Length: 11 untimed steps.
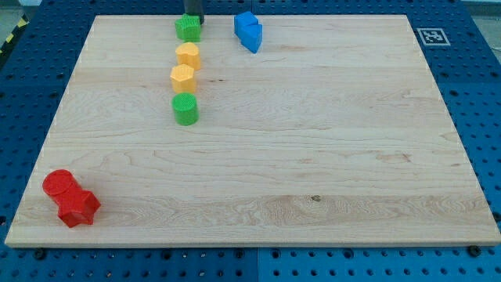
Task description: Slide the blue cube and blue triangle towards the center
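Two blue blocks sit touching each other near the view's top edge, just left of the middle: one (245, 23) higher up, the other (253, 37) just below and to its right. I cannot tell which is the cube and which the triangle. My tip (193, 20) comes down at the view's top edge, right behind a green block (188, 29), about a block's width to the left of the blue pair. It does not touch the blue blocks.
Below the top green block a column runs down the board: a yellow block (188, 55), a second yellow block (182, 77) and a green cylinder (185, 109). Two red blocks (70, 197) lie together at the wooden board's (313, 157) bottom left corner.
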Tool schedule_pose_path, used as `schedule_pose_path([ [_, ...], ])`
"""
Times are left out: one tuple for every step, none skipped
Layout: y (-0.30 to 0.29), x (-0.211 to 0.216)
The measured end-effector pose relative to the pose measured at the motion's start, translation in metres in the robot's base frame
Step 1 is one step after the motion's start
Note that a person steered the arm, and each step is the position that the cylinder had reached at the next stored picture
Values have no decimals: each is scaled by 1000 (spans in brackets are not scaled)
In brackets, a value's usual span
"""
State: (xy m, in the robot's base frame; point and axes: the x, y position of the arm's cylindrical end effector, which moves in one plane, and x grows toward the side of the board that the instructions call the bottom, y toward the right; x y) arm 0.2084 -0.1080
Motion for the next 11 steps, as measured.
schedule_pose_path([
  [0,7],
  [0,10],
  [9,-1],
  [32,-17],
  [54,-15],
  [91,-15],
  [92,-11],
  [92,0],
  [92,16],
  [99,31],
  [113,48],
])
